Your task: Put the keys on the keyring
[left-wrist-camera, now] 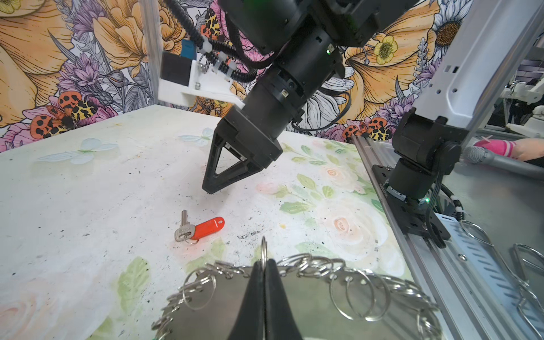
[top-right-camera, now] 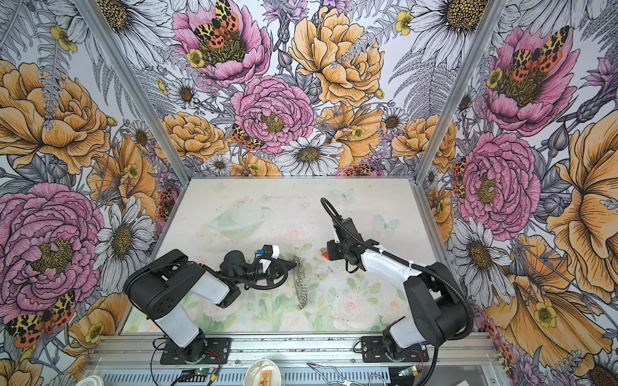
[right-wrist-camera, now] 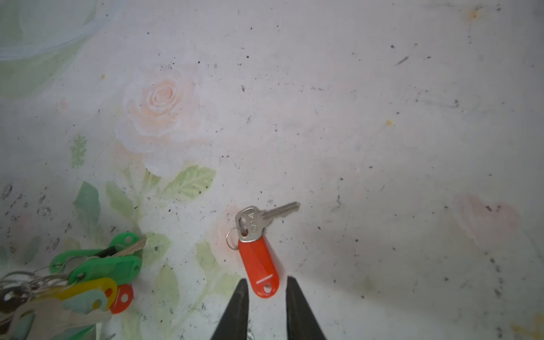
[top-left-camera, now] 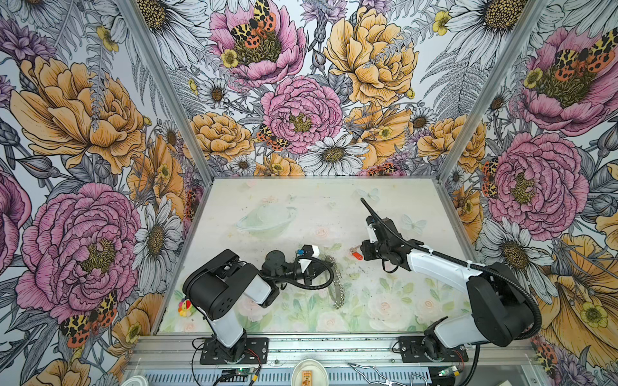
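The left hand (left-wrist-camera: 265,262) is clenched on the keyring (left-wrist-camera: 306,297), stood on edge toward the front edge of the counter (left-wrist-camera: 88,191). Right of it the red-tagged key (right-wrist-camera: 257,259) lies loose; the right hand (right-wrist-camera: 266,279) hovers released above. Likely the pickup step: lower, then pinch the key.

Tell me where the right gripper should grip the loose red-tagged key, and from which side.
Probably the red tag, pinched across its narrow width, from straight above. It lies flat on the table, its long sides are near parallel, and it is broader than the silver key. The right gripper hangs open over its holed end.
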Robot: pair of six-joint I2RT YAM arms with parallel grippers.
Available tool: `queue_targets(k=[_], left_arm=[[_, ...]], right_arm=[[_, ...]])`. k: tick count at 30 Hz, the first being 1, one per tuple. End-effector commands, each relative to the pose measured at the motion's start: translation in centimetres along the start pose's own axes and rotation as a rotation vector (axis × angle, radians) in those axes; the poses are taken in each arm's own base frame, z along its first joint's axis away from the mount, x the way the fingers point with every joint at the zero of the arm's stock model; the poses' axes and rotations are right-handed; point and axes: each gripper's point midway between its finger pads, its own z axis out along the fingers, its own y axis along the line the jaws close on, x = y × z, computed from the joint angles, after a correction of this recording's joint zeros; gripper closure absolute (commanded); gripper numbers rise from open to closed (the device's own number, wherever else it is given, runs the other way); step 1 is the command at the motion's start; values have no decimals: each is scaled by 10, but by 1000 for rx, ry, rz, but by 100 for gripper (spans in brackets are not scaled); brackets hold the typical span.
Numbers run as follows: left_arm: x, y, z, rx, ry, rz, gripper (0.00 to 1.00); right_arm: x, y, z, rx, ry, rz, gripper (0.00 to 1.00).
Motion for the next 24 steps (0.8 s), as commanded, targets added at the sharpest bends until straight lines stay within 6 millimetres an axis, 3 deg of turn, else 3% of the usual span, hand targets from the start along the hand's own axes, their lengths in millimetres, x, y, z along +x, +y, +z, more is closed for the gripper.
queue_targets(k=[1,9,24], left_arm=[[-9,-1,-3,-10,-27,39,100],[-9,-1,-4,-11,-31,40,100],[-8,0,-5,-16,-33,38,100]], right_arm=[[-13,6,7,59,-8,88,73],[-10,21,27,158,61,74,71],[11,28,53,233,177,-8,68]])
